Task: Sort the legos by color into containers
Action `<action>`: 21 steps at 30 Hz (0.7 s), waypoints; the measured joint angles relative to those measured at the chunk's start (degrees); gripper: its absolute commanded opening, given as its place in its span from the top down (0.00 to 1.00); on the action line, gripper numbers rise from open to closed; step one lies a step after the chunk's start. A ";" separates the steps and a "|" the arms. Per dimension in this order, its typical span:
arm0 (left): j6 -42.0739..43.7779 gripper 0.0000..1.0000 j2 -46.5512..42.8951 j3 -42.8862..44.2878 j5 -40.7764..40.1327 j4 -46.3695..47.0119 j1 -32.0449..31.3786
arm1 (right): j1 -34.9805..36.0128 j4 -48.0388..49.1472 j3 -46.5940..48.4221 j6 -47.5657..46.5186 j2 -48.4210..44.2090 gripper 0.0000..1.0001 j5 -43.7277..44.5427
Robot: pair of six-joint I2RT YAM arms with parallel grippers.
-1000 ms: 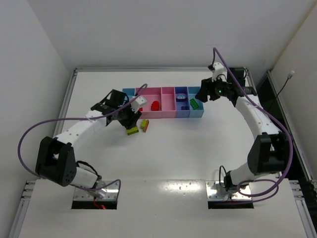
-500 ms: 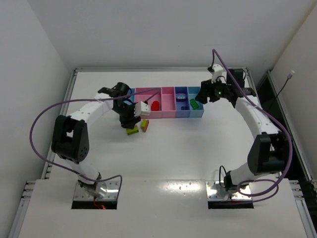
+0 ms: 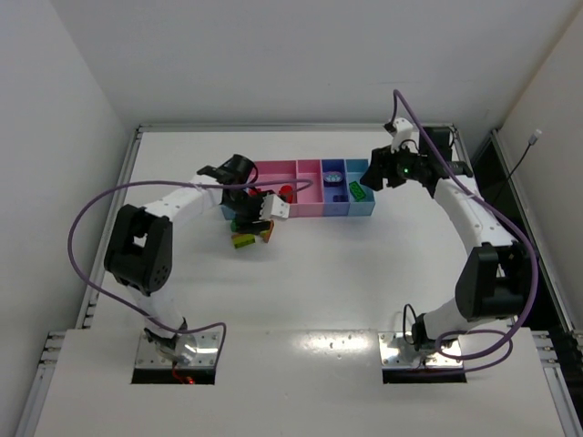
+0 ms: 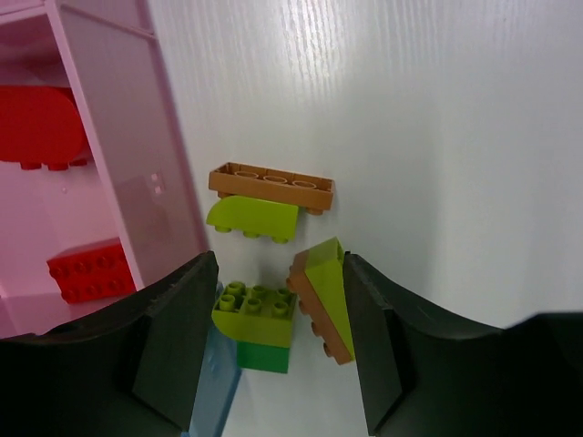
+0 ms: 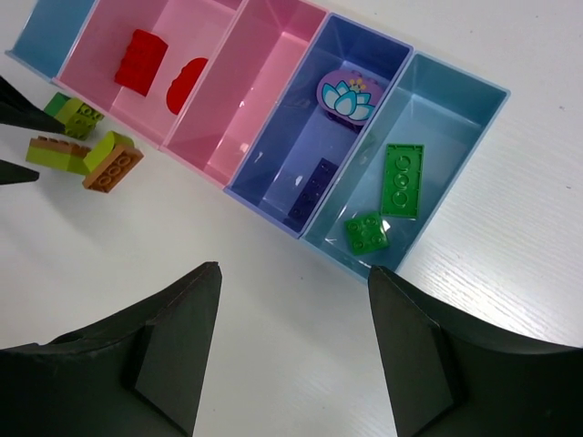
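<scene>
Several loose bricks (image 4: pixel 271 185) lie on the table (image 4: pixel 437 137) just beside the wide pink tray (image 4: pixel 173 164), not sorted yet. The left gripper (image 4: pixel 278 273) has swung over them and now hangs with its fingers spread wide on either side of a yellow-green brick (image 4: pixel 257 309), holding nothing, so a grab looks close. The right gripper (image 5: pixel 293 273) has stayed above the trays, fingers apart and empty. In the top view the left arm covers most of the light blue tray (image 5: pixel 41 32).

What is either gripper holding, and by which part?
Nothing. Left gripper open, fingers flanking a yellow-green-on-green plastic brick and a tilted orange-and-yellow-green plastic brick; right gripper open, empty.
</scene>
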 measured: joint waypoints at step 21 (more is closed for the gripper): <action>8.46 0.20 8.39 3.96 -1.11 1.77 -2.21 | -1.31 -0.09 -1.14 0.00 0.04 0.31 -0.37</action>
